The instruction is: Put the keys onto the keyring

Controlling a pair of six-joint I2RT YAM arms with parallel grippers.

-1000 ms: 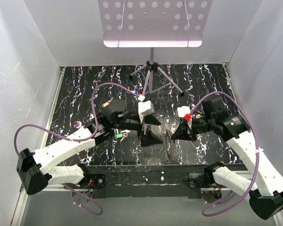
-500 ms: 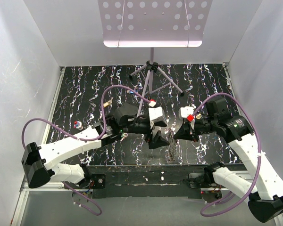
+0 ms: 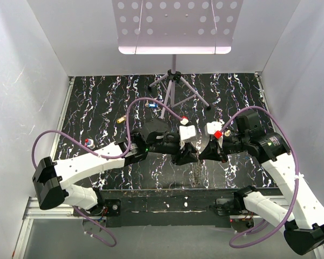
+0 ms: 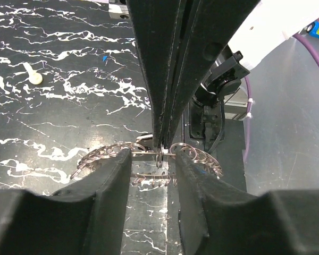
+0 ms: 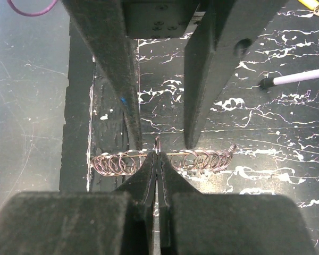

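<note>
step looks like ring prep, not threading yet: keyring (image 5: 207,159) hangs in the air above the near middle of the tabletop (image 3: 97,97). i see no key on it or in either end effector.

right end effector (image 5: 157,154) is pinched fully together on the ring's top edge, holding it upright. left end effector (image 4: 151,156) sits opposite, about half open, one finger either side of the right's tips, its own tips down at the ring's rim. can't tell whether they touch the metal. nothing clamped between them that i can make out.

loose keys (image 3: 88,142) lie well apart from the ring on the left half of the tabletop: a brass key (image 3: 120,118) and a blue-headed key (image 3: 149,105) further back.

next move, my read: left needs a second hold on the ring just beside the right's pinch, without bumping those tips or twisting the ring flat. it's crowded there, very little slack. after that one arm has to let go and fetch a key, so the other grip must keep the ring steady alone.
</note>
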